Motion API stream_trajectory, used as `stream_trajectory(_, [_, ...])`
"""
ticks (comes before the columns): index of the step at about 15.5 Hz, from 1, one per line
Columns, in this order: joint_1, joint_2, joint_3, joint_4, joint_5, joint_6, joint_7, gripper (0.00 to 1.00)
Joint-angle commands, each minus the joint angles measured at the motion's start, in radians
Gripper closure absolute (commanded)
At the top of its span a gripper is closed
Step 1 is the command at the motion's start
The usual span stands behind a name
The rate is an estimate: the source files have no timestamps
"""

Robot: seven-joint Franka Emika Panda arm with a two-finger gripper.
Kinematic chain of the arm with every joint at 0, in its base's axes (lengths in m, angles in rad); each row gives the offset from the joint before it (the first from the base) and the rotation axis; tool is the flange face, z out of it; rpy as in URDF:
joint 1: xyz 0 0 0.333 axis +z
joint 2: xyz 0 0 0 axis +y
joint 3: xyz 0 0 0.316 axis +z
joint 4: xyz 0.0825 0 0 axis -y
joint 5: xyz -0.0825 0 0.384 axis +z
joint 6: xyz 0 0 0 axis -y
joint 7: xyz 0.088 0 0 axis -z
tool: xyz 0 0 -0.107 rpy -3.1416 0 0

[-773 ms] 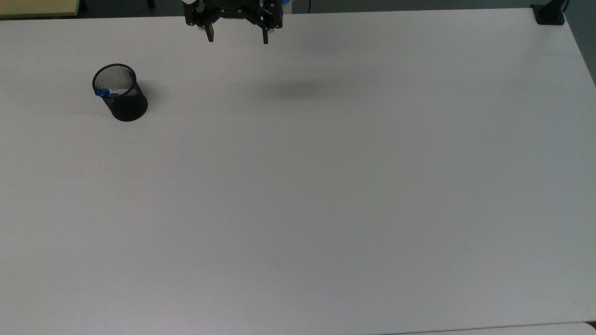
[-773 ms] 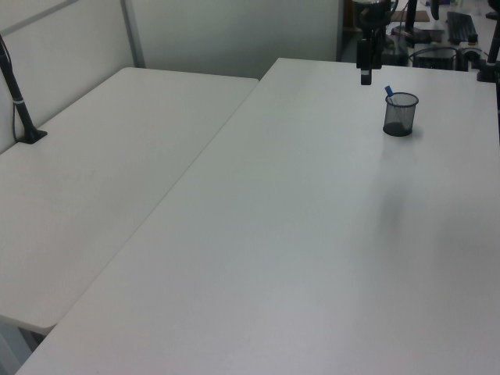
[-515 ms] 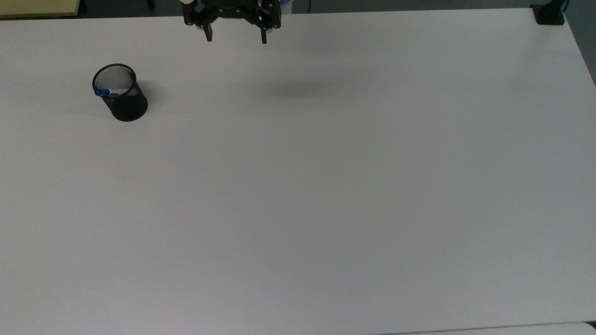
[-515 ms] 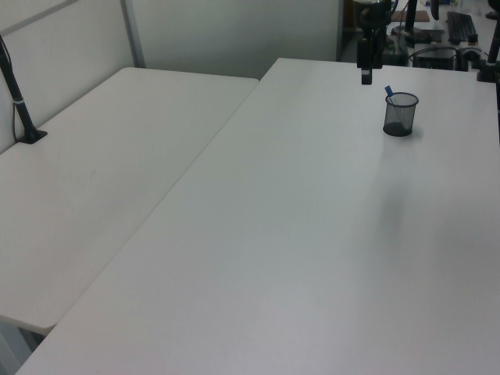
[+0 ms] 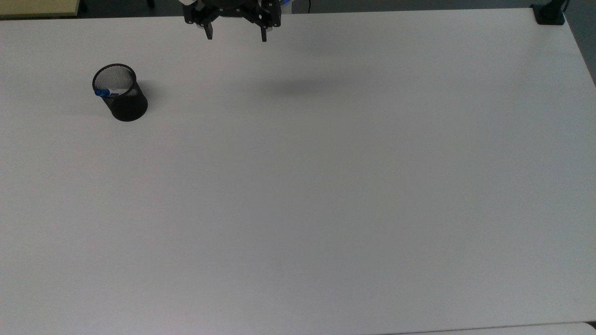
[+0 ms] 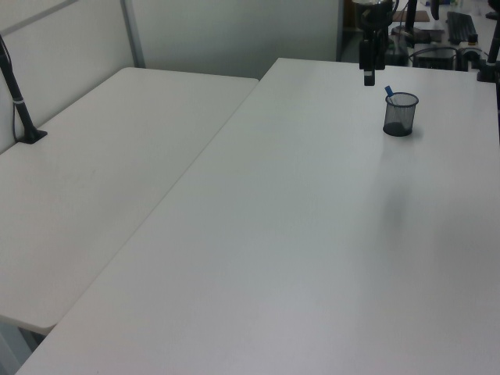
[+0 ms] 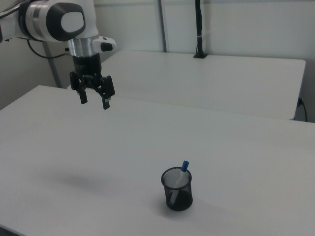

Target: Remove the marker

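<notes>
A white table [image 5: 326, 186] carries 1 black mesh cup [image 5: 123, 100], standing upright near the top view's left.

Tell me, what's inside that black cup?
A marker stands tilted in the black mesh cup. Its blue cap pokes above the rim; the white barrel shows through the mesh. The cup's bottom is too dark to see.

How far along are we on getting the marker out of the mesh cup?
Nothing looks done yet: the marker stands in the black mesh cup, its blue cap poking above the rim. The gripper hangs open and empty above the white table, well away from the cup. Left: travel over, descend, grasp the cap end, lift out.
</notes>
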Motion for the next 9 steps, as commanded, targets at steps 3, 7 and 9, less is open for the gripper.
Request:
stream_trajectory(3, [0.008, 0.002, -0.007, 0.005, 0.008, -0.03, 0.022, 0.0])
stream_trajectory(7, [0.016, 0.025, 0.005, 0.003, 0.019, -0.033, 0.024, 0.0])
stream_trajectory(9, [0.014, 0.025, 0.006, 0.003, 0.019, -0.023, 0.021, 0.0])
